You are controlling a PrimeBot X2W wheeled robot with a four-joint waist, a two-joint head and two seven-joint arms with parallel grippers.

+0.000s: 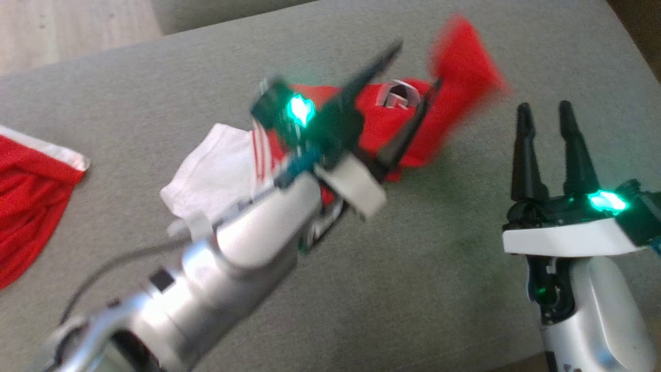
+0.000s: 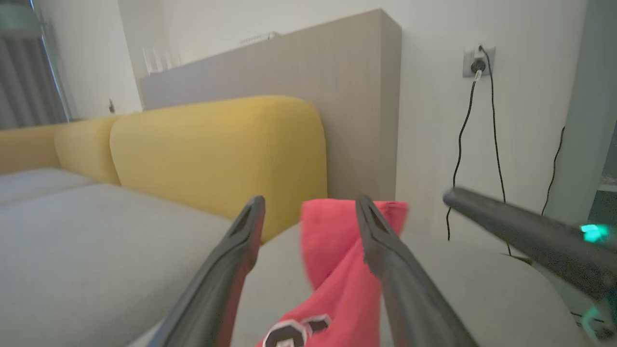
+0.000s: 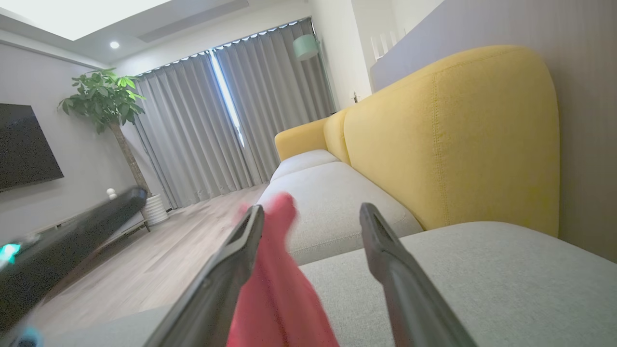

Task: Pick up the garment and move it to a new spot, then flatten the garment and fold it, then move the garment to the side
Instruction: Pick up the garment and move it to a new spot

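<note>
A red garment [image 1: 379, 121] with a white sleeve and a white logo lies crumpled on the grey sofa cushion [image 1: 413, 258]. Its far corner is blurred and lifted off the cushion. My left gripper [image 1: 417, 64] hovers over it with its jaws wide apart and nothing between them. In the left wrist view the red garment [image 2: 337, 260] hangs loose between and beyond the left gripper [image 2: 309, 202]. My right gripper [image 1: 545, 107] stands open to the right of the cloth, not touching it. In the right wrist view the red garment [image 3: 279, 289] shows beside the right gripper [image 3: 312, 211].
A second red cloth with white trim [image 1: 31, 206] lies at the cushion's left edge. A yellow backrest [image 2: 217, 154] rises behind the seat. Wooden floor [image 1: 77, 26] lies beyond the cushion's far left. A wall socket with a black cable [image 2: 477, 62] is at the right.
</note>
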